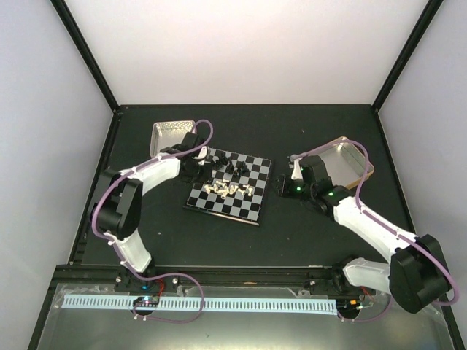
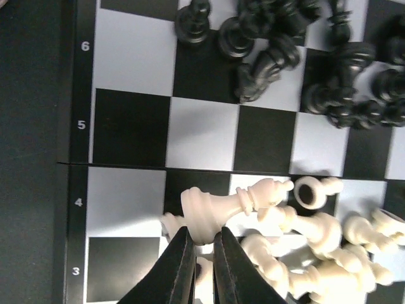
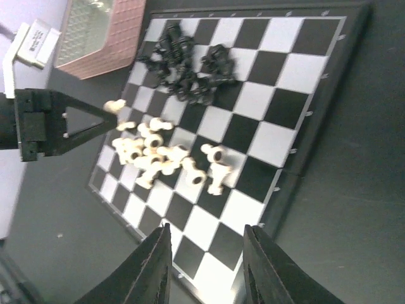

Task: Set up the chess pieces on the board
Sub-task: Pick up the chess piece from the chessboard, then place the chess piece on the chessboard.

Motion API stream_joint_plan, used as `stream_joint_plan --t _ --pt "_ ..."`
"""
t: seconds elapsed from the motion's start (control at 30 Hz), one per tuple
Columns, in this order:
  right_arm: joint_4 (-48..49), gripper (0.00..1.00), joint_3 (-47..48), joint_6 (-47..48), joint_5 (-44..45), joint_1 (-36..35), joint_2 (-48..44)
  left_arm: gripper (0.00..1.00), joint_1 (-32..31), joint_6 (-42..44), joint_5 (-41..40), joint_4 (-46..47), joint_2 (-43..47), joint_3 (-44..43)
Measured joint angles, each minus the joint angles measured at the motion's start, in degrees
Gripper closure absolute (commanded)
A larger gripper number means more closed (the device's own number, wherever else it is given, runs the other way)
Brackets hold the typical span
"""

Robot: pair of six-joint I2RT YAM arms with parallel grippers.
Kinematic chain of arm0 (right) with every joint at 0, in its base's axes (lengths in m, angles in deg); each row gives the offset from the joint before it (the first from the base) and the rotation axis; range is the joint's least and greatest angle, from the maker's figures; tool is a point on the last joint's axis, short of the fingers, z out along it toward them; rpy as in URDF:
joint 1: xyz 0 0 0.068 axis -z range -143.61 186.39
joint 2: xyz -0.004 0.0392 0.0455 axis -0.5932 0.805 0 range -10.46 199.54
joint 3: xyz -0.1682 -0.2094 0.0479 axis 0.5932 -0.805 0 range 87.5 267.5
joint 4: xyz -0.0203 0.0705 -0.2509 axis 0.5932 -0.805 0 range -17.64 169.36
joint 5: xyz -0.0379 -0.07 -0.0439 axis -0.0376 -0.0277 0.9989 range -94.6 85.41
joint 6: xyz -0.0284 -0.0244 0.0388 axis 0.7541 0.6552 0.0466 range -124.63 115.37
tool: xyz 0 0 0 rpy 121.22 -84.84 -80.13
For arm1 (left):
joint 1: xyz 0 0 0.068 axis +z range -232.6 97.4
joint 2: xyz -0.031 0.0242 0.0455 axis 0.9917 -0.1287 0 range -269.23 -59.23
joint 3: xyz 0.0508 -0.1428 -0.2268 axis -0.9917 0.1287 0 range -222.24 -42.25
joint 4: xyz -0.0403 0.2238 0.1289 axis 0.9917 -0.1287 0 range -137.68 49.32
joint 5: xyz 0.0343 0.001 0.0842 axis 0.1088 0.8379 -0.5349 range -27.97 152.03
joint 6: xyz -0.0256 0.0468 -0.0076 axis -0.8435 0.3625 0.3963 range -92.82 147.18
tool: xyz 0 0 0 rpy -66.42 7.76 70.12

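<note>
So the board [image 1: 244, 205] sits mid-table, turned a bit off square, and nothing on it is set up. The black pieces [image 1: 226, 165] are bunched in a heap toward its far-left corner, and the cream pieces [image 1: 230, 189] lie tumbled in a pile nearer the middle.

The left gripper [image 2: 204, 237] is raised over the edge of the cream pile, around ranks 3 and 4, with its fingers [image 2: 180, 272] pressed nearly together. One cream piece [image 2: 218, 209] is held up in the air with its base between the fingertips. The right gripper [image 3: 207, 266] hovers just off the board's right edge, jaws about halfway apart with nothing between them, well apart from both heaps.

The surface is a black table [image 1: 292, 240] boxed in by plain white walls [image 1: 255, 51] and black frame posts [image 1: 84, 51]. A pink tin [image 3: 123, 54] sits just off the board's far-left corner, and a gold tin [image 1: 357, 157] sits behind the right arm.

The top view only gives blobs for the pieces. The left wrist view shows single figurines and the rank numbers on the board's rim. Only the right wrist view shows the left gripper from the side, with a small cream bit right at its tip.
</note>
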Motion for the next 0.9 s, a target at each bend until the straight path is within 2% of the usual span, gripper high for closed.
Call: stream_joint_plan --t 0.23,0.43,0.67,0.9 --pt "3.5 0.5 2.1 -2.4 -9.8 -0.3 5.2 0.91 -0.1 0.0 7.7 3.5 6.9 4.1" --pt "4.3 0.47 7.9 -2.6 -14.9 -3.0 11.8 0.91 -2.2 -2.1 16.7 6.5 12.8 8.3" --pt "4.3 0.51 16.1 -2.5 -16.0 -7.5 19.6 0.91 -8.0 -5.7 24.0 9.8 13.4 11.3" --pt "2.1 0.59 17.1 -2.3 -14.5 -8.1 21.9 0.91 -9.1 -8.2 27.4 12.7 13.4 12.8"
